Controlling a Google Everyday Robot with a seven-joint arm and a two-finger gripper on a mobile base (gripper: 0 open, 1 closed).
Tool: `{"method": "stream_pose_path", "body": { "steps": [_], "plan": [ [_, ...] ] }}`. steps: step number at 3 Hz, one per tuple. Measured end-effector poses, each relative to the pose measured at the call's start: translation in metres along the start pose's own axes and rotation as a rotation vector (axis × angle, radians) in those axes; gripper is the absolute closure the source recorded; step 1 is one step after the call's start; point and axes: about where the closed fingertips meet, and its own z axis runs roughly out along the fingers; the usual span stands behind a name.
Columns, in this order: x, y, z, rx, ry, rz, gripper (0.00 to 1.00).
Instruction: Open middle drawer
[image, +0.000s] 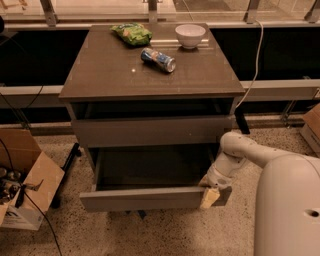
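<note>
The middle drawer (145, 198) is pulled well out of the grey-brown cabinet, and its dark inside (155, 165) shows. The drawer above it (150, 131) stands only slightly out. The bottom drawer is hidden below the open one. My gripper (211, 194) is at the right end of the middle drawer's front panel, touching it. The white arm (250, 152) reaches in from the lower right.
On the cabinet top (110, 75) lie a green snack bag (132, 34), a can on its side (158, 59) and a white bowl (190, 35). A cardboard box (25, 177) with cables stands on the floor at left. A white cable (257, 55) hangs at right.
</note>
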Motion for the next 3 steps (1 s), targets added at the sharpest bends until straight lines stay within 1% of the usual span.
{"method": "stream_pose_path", "body": {
  "steps": [1,2,3],
  "plan": [
    [0.014,0.024,-0.002,-0.023,-0.025,-0.003,0.68],
    [0.016,0.027,-0.001,-0.024,-0.030,0.000,0.57],
    [0.032,0.058,0.004,-0.035,-0.072,0.030,0.35]
  ]
}}
